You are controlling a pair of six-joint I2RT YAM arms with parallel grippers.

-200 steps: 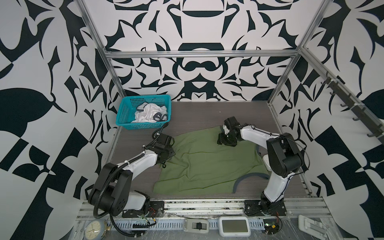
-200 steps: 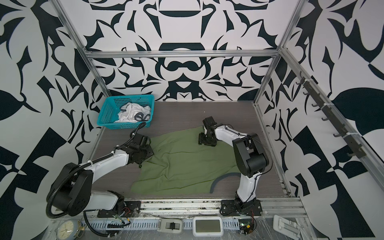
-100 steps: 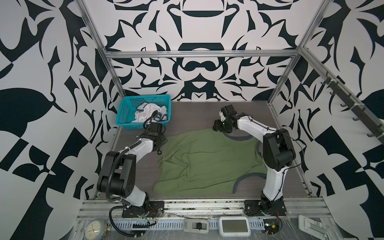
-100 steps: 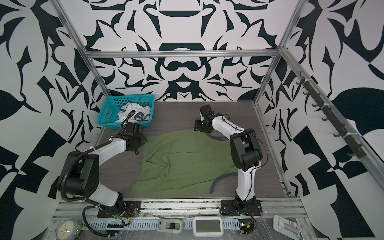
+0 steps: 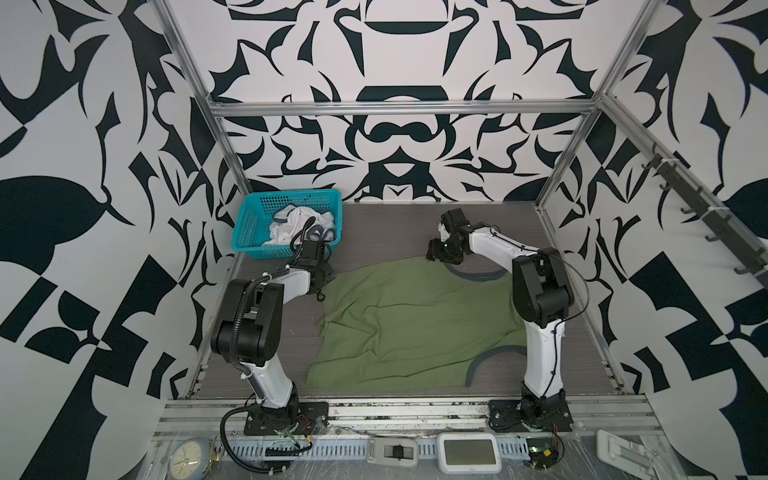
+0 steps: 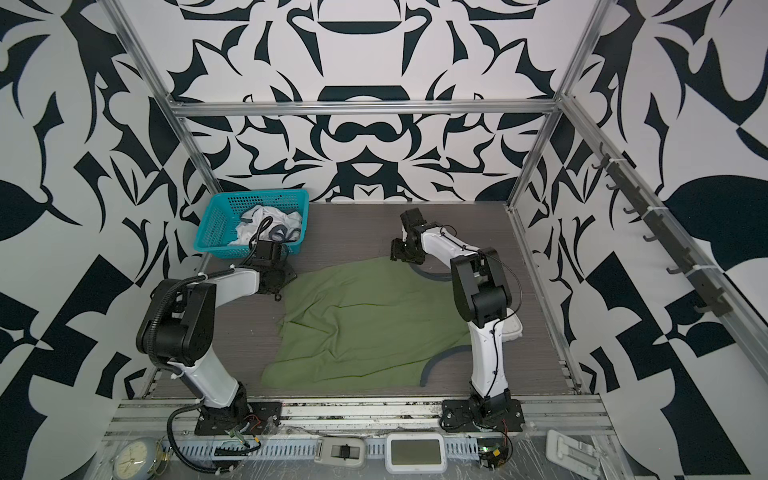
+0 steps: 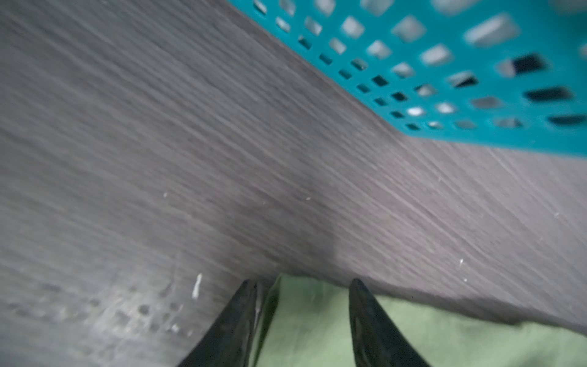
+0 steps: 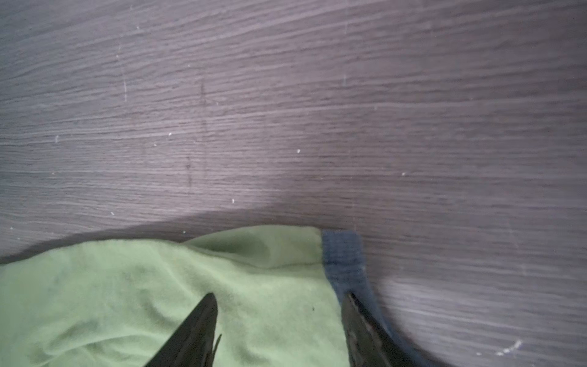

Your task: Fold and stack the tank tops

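The olive green tank top [image 5: 415, 324] [image 6: 365, 328] lies spread and wrinkled on the dark table in both top views. My left gripper [image 5: 323, 281] [image 6: 286, 277] rests low at its far left corner, close to the basket. In the left wrist view that gripper [image 7: 303, 282] is open, with the green cloth [image 7: 311, 324] between its fingers. My right gripper [image 5: 433, 253] [image 6: 395, 254] sits at the far right corner. In the right wrist view it [image 8: 279, 297] is open over green cloth [image 8: 127, 286] and the grey-blue trim [image 8: 341, 254]. The white tank top [image 5: 295, 224] [image 6: 266, 222] lies crumpled in the basket.
The teal mesh basket [image 5: 249, 224] [image 6: 212, 232] [image 7: 476, 79] stands at the table's back left. A white object [image 6: 513, 328] lies behind the right arm by the right frame rail. A clock [image 5: 187, 459] and small devices sit on the front ledge.
Both grippers have moved toward the back of the table. The green top's far edge has stayed about where it was. The left jaws have narrowed.
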